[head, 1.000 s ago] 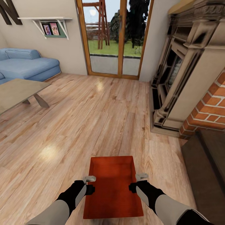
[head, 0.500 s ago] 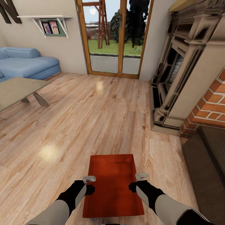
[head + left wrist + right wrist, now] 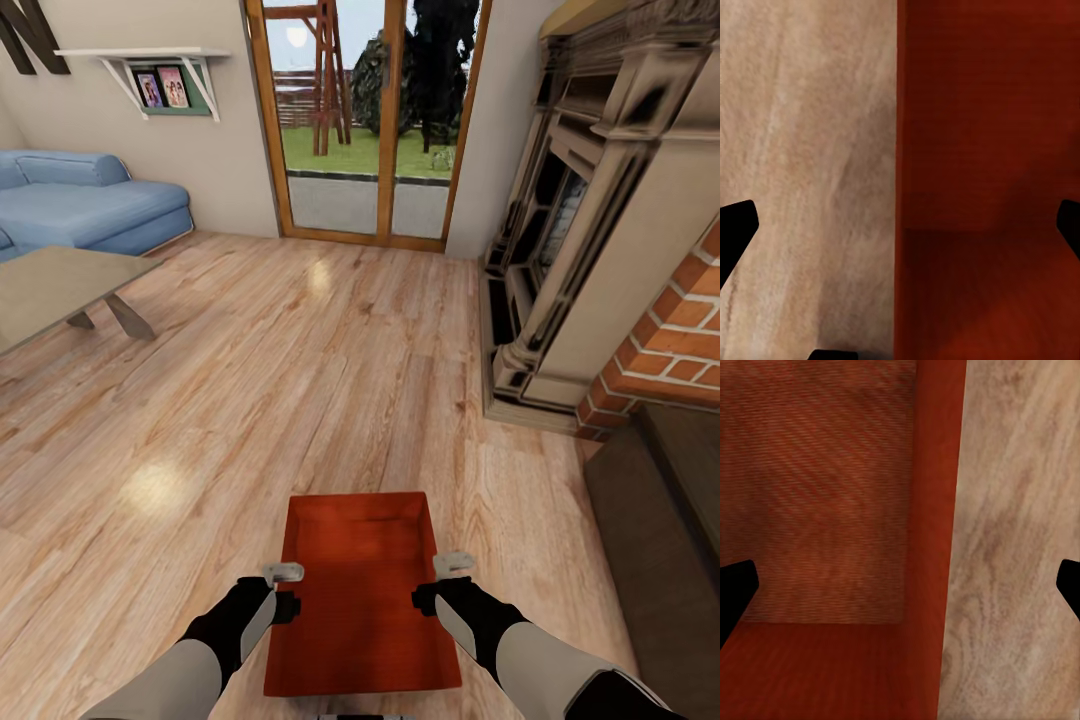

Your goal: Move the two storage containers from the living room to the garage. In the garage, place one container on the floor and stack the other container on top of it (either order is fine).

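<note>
Head view puts the robot in the living room, over a light glossy wood plank floor (image 3: 300, 380), with one orange-red rectangular open-top storage container (image 3: 360, 590) lying between its two hands. The left hand (image 3: 284, 590) sits at the container's left long wall and the right hand (image 3: 440, 582) at the right long wall, each roughly midway along the bin.

In the left wrist view the left hand's dark fingertips (image 3: 736, 229) stand wide apart, one over the wood and one over the red interior, with the container's wall (image 3: 900, 150) running between them. The right wrist view shows the same on the other side: the right hand's fingertips (image 3: 735, 585) spread wide, astride the right wall (image 3: 937, 510). Neither hand is closed on anything (the fingers straddle the rims but do not press them, as far as these pictures show). Whether the bin rests on the planks or is just above them I cannot tell.

Beyond the hands are a blue sofa (image 3: 90, 205), a pale low worktop (image 3: 60, 290), glazed wooden doors (image 3: 360, 120) and a brick-and-stone fireplace (image 3: 620, 250).

As a judgement, the task is at its very start: the first container is lined up for a two-handed grasp but not yet gripped or carried. Left to do: close on the walls, lift, drive to the garage, set it on concrete, then fetch and stack the other bin.
</note>
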You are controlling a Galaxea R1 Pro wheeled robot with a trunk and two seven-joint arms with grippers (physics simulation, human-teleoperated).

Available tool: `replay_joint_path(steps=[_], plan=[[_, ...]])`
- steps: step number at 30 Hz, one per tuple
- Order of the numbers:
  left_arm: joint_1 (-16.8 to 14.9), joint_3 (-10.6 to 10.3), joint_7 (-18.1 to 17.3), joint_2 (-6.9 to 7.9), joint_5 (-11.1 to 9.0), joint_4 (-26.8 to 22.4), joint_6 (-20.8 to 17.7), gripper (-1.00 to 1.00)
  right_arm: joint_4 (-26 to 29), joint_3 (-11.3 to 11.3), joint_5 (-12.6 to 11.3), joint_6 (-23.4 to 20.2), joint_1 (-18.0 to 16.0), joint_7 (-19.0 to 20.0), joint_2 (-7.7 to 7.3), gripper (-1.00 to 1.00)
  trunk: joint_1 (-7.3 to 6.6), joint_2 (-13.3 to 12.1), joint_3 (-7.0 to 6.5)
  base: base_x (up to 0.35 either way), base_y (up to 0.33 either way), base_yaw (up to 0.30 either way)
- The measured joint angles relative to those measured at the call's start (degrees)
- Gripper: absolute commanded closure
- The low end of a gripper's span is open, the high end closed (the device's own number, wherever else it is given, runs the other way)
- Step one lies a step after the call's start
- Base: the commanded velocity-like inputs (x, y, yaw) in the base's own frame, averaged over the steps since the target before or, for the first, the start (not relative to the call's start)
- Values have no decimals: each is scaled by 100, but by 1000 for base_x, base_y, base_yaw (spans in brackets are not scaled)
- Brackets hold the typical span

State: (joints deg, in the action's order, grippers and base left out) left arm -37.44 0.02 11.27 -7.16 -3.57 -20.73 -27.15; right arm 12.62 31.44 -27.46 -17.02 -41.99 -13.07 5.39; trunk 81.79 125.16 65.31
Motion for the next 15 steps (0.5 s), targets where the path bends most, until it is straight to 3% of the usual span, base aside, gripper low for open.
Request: replay_joint_path(steps=[15], plan=[[0,3,9,5,1,0,0,-100,0,3,1,18,0,0,-120,-100,44,82,36,0,0,0]])
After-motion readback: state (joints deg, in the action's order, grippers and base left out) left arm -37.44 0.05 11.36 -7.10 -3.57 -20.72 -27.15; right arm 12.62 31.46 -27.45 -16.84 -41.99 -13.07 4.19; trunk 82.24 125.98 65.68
